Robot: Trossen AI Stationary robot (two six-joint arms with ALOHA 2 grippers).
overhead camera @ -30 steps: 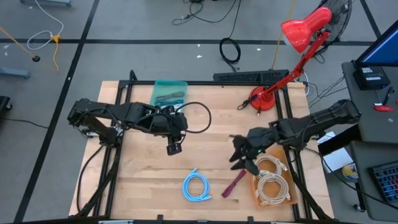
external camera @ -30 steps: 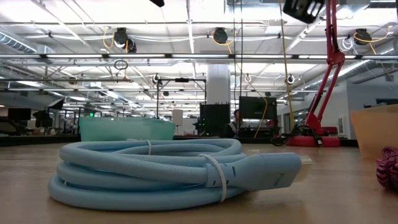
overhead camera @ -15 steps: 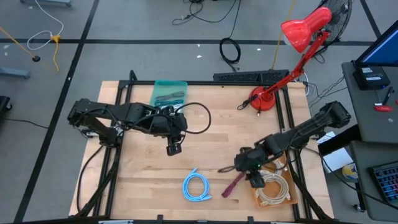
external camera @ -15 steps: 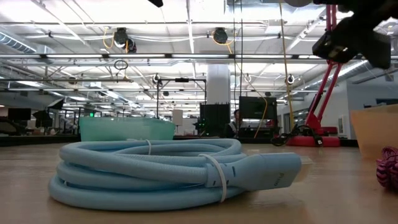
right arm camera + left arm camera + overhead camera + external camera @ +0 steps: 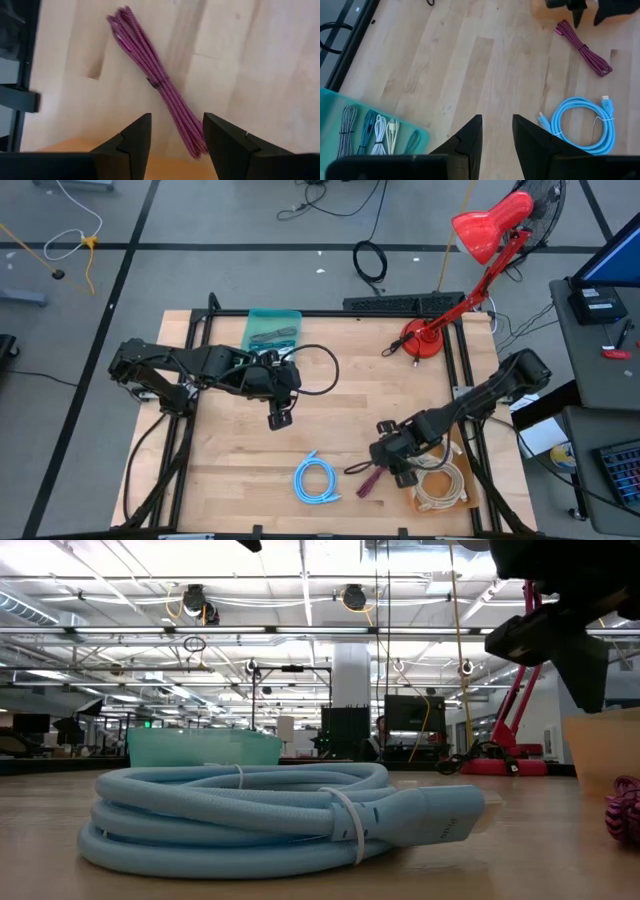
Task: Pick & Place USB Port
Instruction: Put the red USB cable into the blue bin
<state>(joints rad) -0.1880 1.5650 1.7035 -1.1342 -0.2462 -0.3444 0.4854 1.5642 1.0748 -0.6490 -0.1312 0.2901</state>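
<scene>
Hovering with fingers parted and empty, right gripper directly above thin magenta bundled USB cable on pale wooden table. Risking, on descent, pinching only some strands or pushing the bundle against the orange tray just beside it. Waiting mid-table, left gripper, fingers likewise parted and empty.

Two arms over the worktop, both grippers empty with fingers apart.

The left arm reaches in from the left edge, folded at the elbow, its left gripper hanging above the middle of the worktop, pointing down, fingers parted by a narrow gap. The right arm stretches in from the right edge and slopes low toward the front, its right gripper close above the surface, fingers spread wider, holding nothing between them.
</scene>
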